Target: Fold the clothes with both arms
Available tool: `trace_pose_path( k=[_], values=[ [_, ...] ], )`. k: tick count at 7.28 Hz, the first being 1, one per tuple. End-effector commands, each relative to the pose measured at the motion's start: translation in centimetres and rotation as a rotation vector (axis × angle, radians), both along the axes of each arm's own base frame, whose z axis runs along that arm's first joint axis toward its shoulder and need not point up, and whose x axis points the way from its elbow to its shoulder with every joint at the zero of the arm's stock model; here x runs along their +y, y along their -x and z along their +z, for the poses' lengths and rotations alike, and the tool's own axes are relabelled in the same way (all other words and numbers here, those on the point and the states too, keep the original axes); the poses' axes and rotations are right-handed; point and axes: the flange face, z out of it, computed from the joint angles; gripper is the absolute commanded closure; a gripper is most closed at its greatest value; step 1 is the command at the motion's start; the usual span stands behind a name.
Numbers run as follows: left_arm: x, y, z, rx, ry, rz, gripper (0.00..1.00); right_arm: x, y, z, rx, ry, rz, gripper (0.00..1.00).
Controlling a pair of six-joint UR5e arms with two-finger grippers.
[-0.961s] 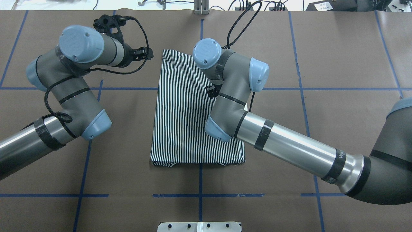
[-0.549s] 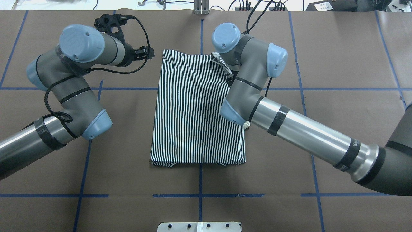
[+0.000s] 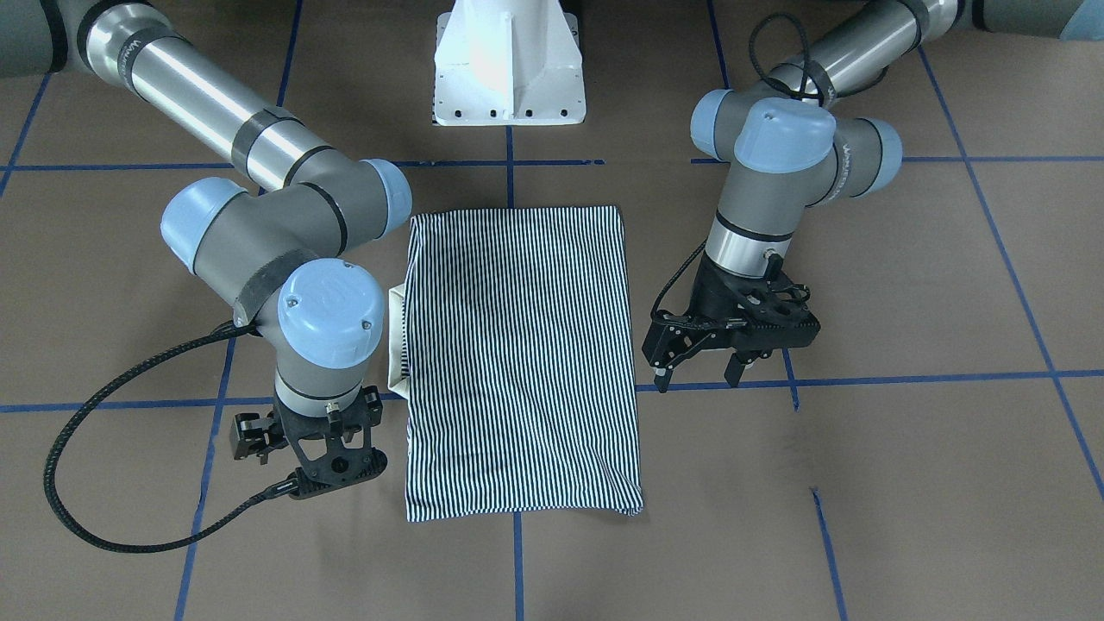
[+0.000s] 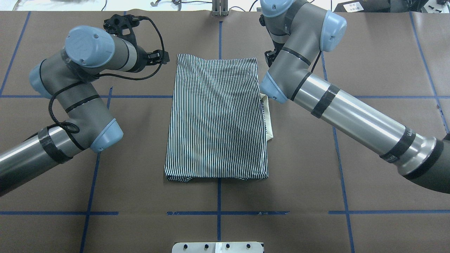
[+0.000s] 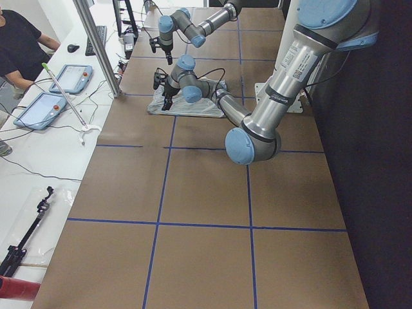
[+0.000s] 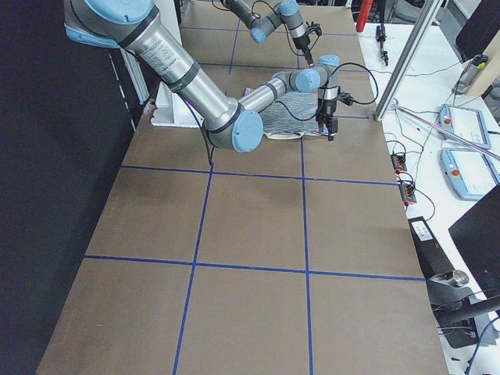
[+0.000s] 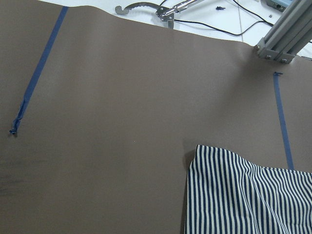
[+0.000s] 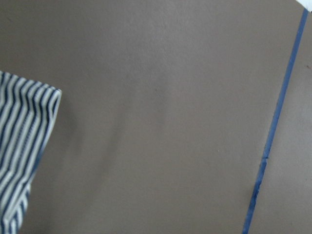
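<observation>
The striped shirt (image 4: 216,116) lies flat on the brown table as a folded rectangle, and a strip of its cream collar (image 4: 268,119) pokes out on the right edge. From the front the shirt (image 3: 517,362) is untouched by either gripper. My left gripper (image 3: 697,377) hovers open beside the shirt's far left corner, a little apart from it. My right gripper (image 3: 332,470) stands just off the far right corner, open with nothing in it, its fingertips largely hidden under the wrist. Each wrist view shows a shirt corner (image 7: 243,195) (image 8: 19,141) and bare table.
The white pedestal base (image 3: 509,65) stands at the near edge behind the shirt. A black cable loop (image 3: 69,483) trails from the right wrist over the table. Blue tape lines (image 4: 218,212) grid the brown surface. A person (image 5: 19,45) sits at the bench beyond the far edge.
My right arm swung from over the shirt out to its far right corner. The shirt now lies flat. The left arm has not moved.
</observation>
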Motion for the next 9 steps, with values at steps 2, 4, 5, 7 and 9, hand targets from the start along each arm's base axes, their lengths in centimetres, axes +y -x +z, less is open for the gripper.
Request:
trace_pose_path(
  k=[2,4,5,7,9],
  values=[
    [0.7,-0.5,0.1,0.034,0.049,0.075,0.00,1.4,-0.4,-5.8,-0.239,0.023,0.032,0.00],
    [2.3,-0.6,-1.0,0.097,0.192,0.119,0.00,6.0,-3.7,-3.7,-0.329,0.065,0.043,0.00],
    [3.2,-0.6,-1.8,0.106,0.233,0.111,0.00,7.4,-4.4,-2.9,-0.354,0.125,0.065,0.00],
    [6.9,-3.6,-2.9,0.118,0.339,0.110,0.00,11.2,-6.7,0.0,-0.390,0.192,0.131,0.00],
    [12.7,-9.1,-2.7,0.127,0.494,0.065,0.00,13.4,-6.2,-1.9,-0.433,0.227,0.179,0.00]
  ],
)
